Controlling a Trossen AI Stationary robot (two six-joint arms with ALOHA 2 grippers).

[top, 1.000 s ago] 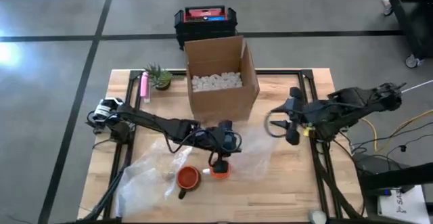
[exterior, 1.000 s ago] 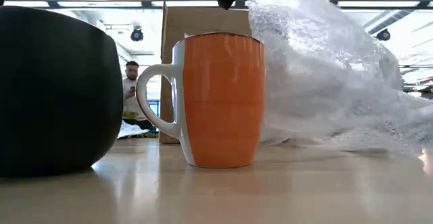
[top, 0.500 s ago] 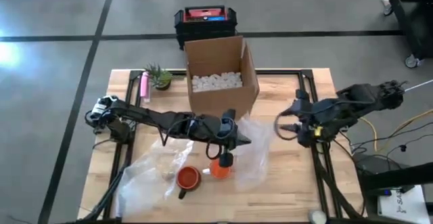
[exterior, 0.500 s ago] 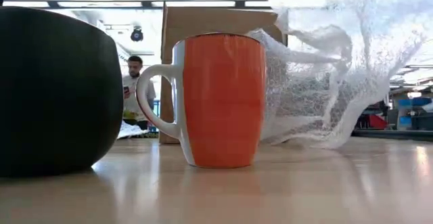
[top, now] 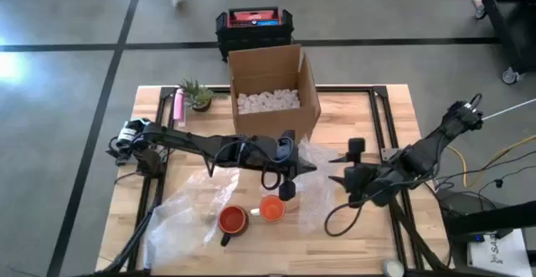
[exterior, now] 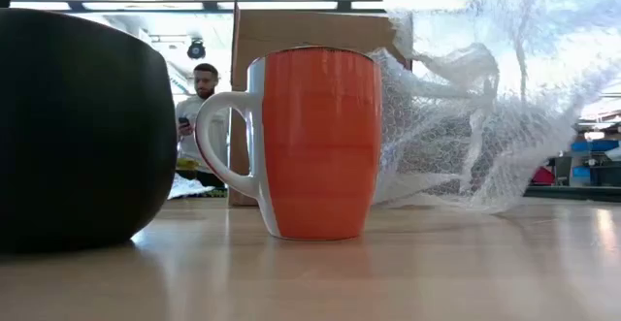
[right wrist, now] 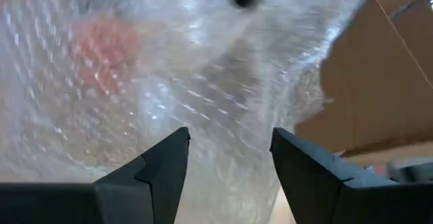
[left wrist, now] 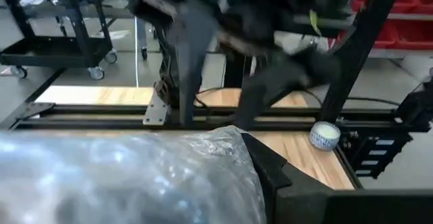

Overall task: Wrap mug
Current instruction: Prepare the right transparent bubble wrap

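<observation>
Beside the still-bare orange mug [top: 271,208], the left gripper [top: 289,175] jaws pinch the bubble wrap [top: 314,181] aloft while the right gripper [top: 346,179] reaches in, jaws spread and empty.

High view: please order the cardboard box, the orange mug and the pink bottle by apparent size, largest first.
1. Cardboard box
2. Orange mug
3. Pink bottle: close to the mug in apparent size, so this order is unsure.

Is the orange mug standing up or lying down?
Standing up. The orange mug sits flat on the table, rim on top, handle out sideways.
</observation>
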